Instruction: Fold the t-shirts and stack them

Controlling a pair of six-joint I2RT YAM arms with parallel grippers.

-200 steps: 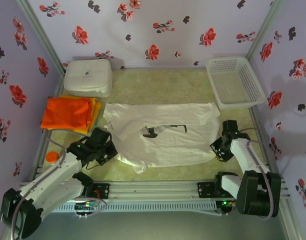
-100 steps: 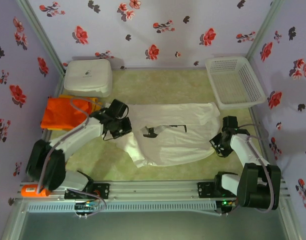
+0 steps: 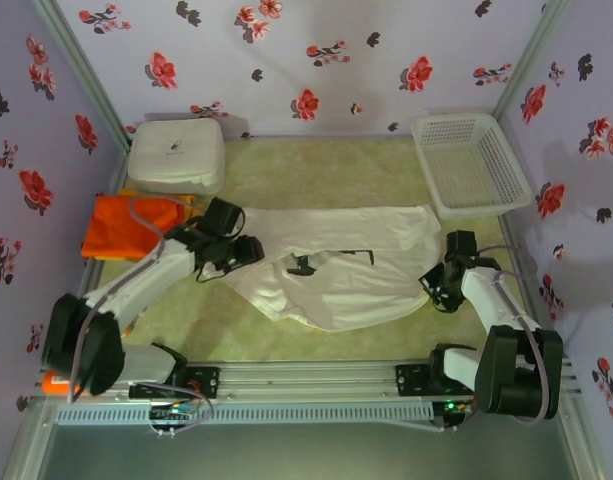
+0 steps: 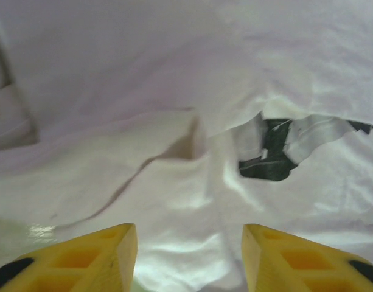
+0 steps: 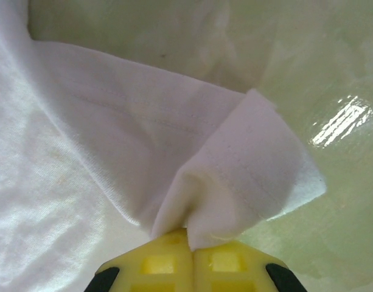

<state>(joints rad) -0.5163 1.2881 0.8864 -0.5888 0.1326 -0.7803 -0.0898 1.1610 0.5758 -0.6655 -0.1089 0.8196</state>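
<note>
The off-white t-shirt (image 3: 356,275) lies spread and wrinkled mid-table, its small black chest print (image 3: 306,265) creased. My left gripper (image 3: 248,250) sits at the shirt's left edge; in the left wrist view it (image 4: 189,267) is open, with the off-white t-shirt (image 4: 174,201) lying under the gap and the print (image 4: 265,164) ahead. My right gripper (image 3: 436,288) is at the shirt's right hem, and in the right wrist view it (image 5: 190,243) is shut on a pinched fold of that hem (image 5: 235,182). The bright orange shirt (image 3: 126,228) lies folded at the left, with a yellow shirt (image 3: 192,206) peeking out beneath it.
A white rigid rounded box (image 3: 176,155) stands at the back left, just behind the orange shirt. A white mesh basket (image 3: 471,165) sits at the back right. Pale green mat (image 3: 316,170) covers the table, with flowered walls on three sides.
My left arm swung from the near left up to the shirt's left edge. The shirt's lower left part has drawn in toward the right. The right gripper has kept its hold at the hem.
</note>
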